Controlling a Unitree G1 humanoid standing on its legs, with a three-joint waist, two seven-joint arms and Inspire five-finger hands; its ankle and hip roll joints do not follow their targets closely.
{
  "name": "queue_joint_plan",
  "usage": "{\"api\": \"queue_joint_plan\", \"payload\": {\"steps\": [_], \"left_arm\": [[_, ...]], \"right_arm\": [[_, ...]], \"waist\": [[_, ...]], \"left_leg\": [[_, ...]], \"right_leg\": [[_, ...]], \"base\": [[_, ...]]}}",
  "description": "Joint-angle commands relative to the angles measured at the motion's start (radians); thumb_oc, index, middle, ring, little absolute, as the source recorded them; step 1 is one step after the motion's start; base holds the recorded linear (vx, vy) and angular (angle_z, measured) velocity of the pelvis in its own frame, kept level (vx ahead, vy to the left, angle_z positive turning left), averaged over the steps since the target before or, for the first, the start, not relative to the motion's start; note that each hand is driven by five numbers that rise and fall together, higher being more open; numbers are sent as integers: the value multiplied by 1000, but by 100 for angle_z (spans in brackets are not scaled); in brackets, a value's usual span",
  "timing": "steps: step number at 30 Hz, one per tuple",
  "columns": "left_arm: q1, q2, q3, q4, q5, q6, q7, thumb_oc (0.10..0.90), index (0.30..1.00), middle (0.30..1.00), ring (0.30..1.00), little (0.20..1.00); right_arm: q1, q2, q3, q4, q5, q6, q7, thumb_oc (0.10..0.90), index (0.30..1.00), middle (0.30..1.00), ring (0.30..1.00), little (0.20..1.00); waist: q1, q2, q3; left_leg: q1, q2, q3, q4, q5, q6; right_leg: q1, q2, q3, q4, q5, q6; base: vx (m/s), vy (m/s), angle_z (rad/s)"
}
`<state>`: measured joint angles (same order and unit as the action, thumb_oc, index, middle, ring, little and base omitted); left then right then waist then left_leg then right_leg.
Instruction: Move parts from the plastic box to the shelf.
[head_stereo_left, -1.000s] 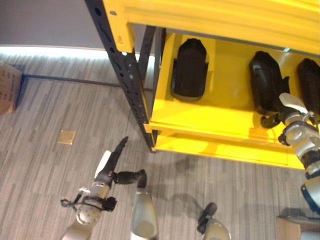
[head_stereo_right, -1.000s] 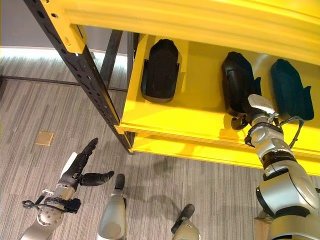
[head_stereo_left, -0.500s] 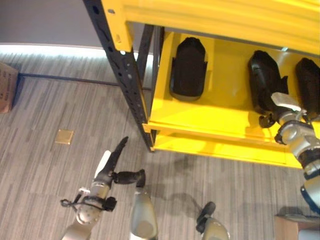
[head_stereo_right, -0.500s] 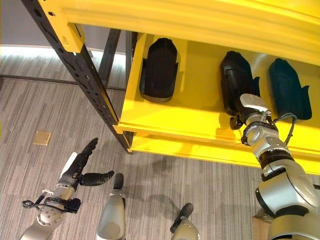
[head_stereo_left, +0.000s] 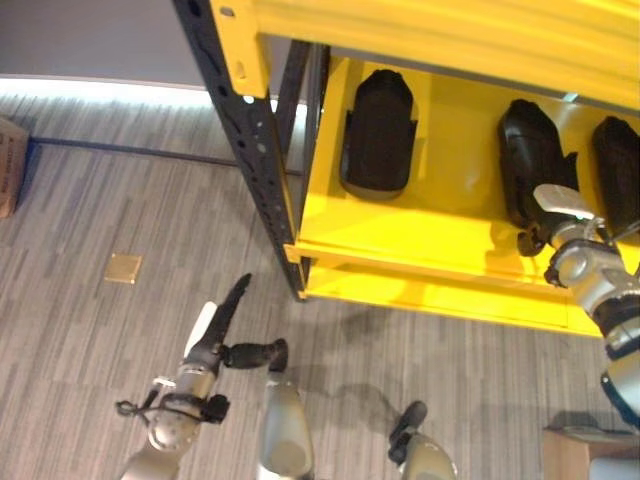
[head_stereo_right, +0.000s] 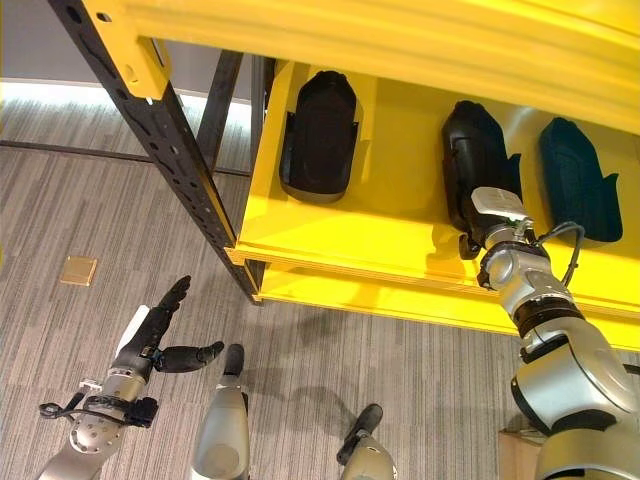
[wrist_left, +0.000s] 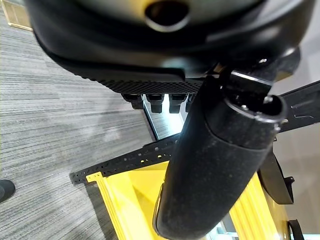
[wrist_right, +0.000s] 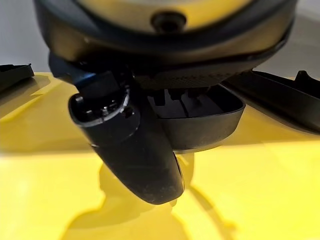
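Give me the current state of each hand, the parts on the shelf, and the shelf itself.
Left hand: open, fingers straight, holding nothing, high over the floor.
Right hand: at the near end of the middle part; fingers hidden, grip unclear.
Left part: lying flat on the shelf, untouched.
Middle part: lying on the shelf, right hand at it.
Right part: lying on the shelf, untouched.
Shelf: yellow, holding three parts.

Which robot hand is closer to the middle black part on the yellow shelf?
Right. The right robot hand is at the middle black part, at its near end. The left robot hand hangs open over the floor, outside the yellow shelf.
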<state>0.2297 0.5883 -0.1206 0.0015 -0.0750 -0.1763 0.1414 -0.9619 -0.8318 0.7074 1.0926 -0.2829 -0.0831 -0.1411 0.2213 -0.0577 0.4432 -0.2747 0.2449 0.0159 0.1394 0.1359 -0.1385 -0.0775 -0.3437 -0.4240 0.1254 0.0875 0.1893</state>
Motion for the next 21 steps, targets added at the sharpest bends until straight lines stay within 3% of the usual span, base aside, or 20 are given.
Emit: {"api": "queue_joint_plan", "payload": {"steps": [1, 21], "left_arm": [[23, 42, 58, -75, -27, -81, 25, 900, 1000, 1000, 1000, 1000], [26, 36, 68, -69, -36, -84, 36, 900, 1000, 1000, 1000, 1000]], "right_arm": [[-114, -11, 54, -72, -30, -28, -11, 900, 1000, 1000, 1000, 1000], [-162, 24, 78, -100, -23, -33, -12, 900, 1000, 1000, 1000, 1000]], "waist": [[7, -29, -34], [18, -39, -36]], "left_leg": [[-40, 9, -12, -54, 79, 29], [-42, 7, -15, -54, 77, 31]], "right_leg": [[18, -7, 35, 91, -38, -3], [19, -2, 32, 86, -38, -6]], "base": [[0, 0, 0], [0, 0, 0]]}}
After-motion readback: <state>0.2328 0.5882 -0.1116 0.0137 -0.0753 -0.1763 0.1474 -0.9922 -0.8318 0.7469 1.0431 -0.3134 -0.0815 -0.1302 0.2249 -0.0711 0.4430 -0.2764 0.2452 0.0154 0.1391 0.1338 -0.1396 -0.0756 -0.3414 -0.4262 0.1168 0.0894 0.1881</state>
